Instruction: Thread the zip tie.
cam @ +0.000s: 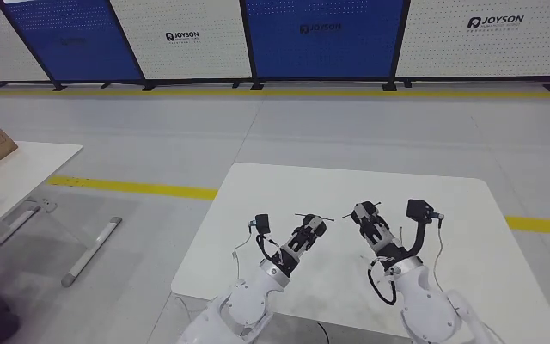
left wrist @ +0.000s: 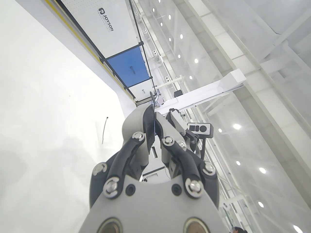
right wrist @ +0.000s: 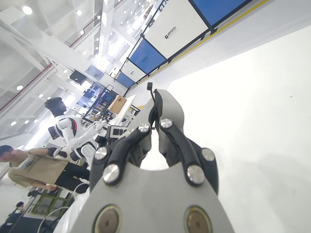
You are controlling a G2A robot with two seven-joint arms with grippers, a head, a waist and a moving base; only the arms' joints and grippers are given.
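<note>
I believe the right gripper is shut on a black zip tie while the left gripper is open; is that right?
Not quite: the left gripper is not open. The left wrist view shows it shut on a thin black strip that sticks out past its tips. The right gripper is indeed shut on a black zip tie.

A logo (cam: 182, 36) with 1 short word, on each white panel (cam: 185, 64) and blue panel (cam: 326, 60).
</note>
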